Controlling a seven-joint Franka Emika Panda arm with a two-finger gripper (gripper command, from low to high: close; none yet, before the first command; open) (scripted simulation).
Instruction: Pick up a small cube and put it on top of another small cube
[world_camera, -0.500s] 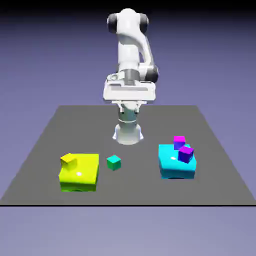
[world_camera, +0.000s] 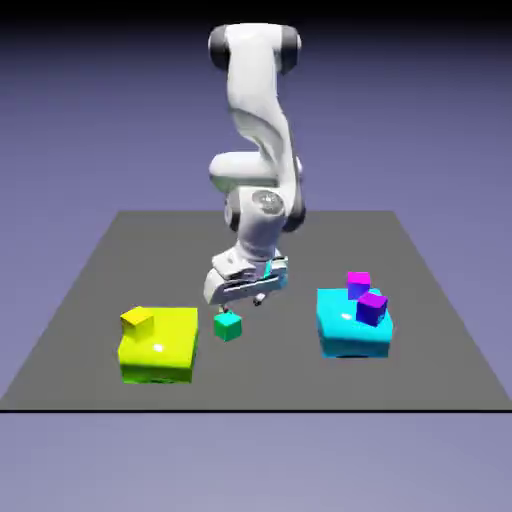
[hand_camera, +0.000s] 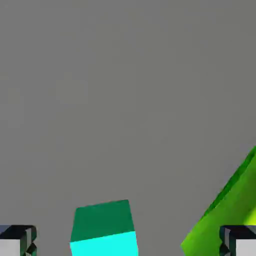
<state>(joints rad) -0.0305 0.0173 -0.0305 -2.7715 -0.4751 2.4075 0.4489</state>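
The small cube (world_camera: 227, 326) lies free just beside the big yellow block (world_camera: 160, 345); I see my gripper (world_camera: 247, 297) wide open, empty, above it.

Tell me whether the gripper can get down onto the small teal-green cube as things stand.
Probably yes. The gripper hangs open just above the teal-green cube, which sits alone on the table, apart from the big yellow block. In the hand view the cube shows between the fingertips.

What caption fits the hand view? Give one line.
Open gripper above the small teal cube on the grey table, yellow block at the edge.
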